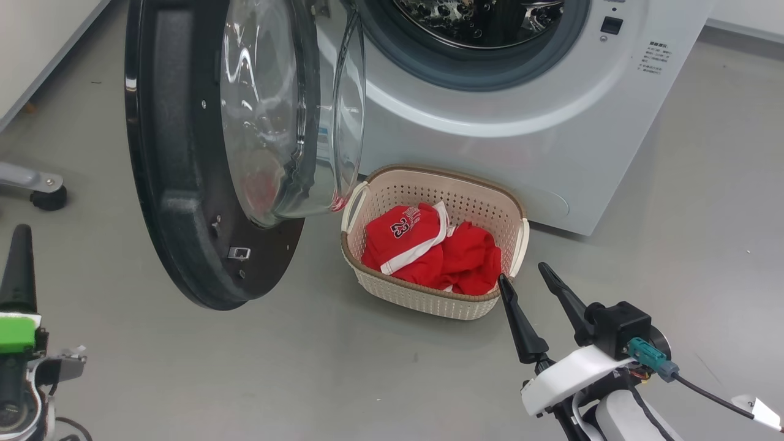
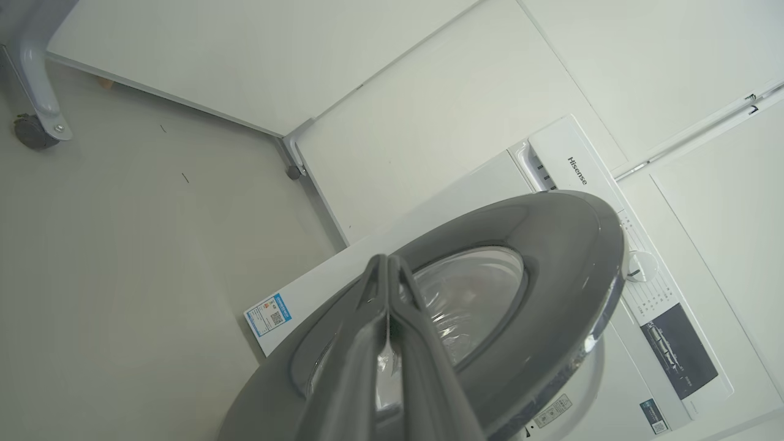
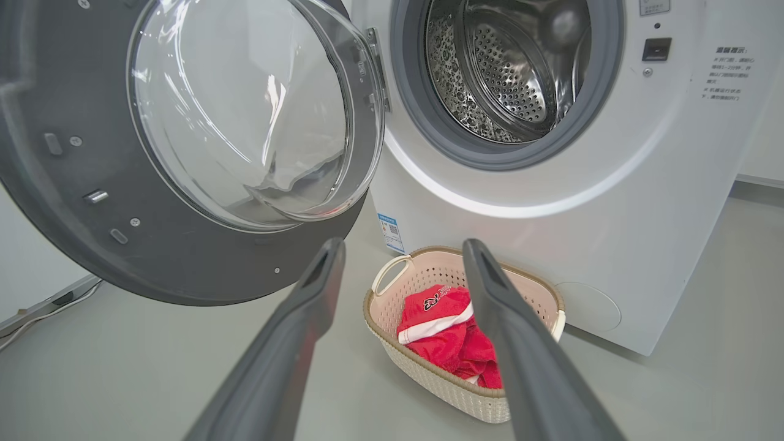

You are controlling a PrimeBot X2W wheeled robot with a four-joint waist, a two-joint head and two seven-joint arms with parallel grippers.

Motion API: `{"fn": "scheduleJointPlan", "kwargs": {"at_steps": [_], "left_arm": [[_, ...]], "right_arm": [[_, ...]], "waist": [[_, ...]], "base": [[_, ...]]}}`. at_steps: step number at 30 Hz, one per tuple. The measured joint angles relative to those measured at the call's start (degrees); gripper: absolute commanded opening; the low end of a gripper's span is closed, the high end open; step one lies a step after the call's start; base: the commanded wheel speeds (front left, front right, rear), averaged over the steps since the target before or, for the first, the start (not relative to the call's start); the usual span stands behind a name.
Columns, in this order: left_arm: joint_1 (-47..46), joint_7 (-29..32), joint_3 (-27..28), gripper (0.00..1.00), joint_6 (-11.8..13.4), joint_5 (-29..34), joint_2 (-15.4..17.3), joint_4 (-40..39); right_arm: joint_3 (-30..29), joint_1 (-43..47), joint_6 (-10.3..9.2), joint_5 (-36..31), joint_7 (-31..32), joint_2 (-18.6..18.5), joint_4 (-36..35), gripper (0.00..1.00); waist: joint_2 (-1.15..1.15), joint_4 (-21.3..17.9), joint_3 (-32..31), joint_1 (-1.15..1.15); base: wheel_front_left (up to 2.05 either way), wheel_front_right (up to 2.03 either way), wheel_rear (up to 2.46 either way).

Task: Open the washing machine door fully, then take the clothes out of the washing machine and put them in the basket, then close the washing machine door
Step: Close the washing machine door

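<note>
The large round glossy black washing machine door (image 1: 177, 171), with its bulging clear glass bowl, stands wide open to the left of the big white front-loading washing machine (image 1: 490, 122). It is hinged at the machine and its free edge reaches out toward the robot. The steel drum (image 3: 508, 79) looks empty. The red clothes (image 1: 429, 251) with the black 23 lie in the cream perforated basket (image 1: 429, 174) at the machine's foot.

The left gripper (image 1: 20, 236), fingers pressed together on nothing, sits on the door's outer side. Its wrist view looks straight at that glossy face (image 2: 551, 245). It looks like the nearer arm for pushing the door rightward to close it. The right gripper (image 1: 522, 274), fingers spread, hovers by the basket.
</note>
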Motion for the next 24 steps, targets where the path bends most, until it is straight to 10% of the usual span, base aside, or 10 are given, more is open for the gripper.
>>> {"fn": "scheduleJointPlan", "kwargs": {"at_steps": [14,24], "left_arm": [[-8.38,16.38,6.20,0.00,14.68,-19.54,-0.58,3.91],[-9.55,24.30,6.39,0.00,15.00,-26.91,-0.10,4.72]], "right_arm": [[-1.14,-1.05,0.00,0.00,0.00,-0.05,-0.07,1.00],[-1.25,-1.08,0.00,0.00,0.00,-0.04,-0.23,1.00]], "waist": [[0.00,-0.94,1.38,0.00],[0.00,-1.42,1.72,0.00]], "base": [[0.00,0.00,0.00],[0.00,0.00,0.00]]}}
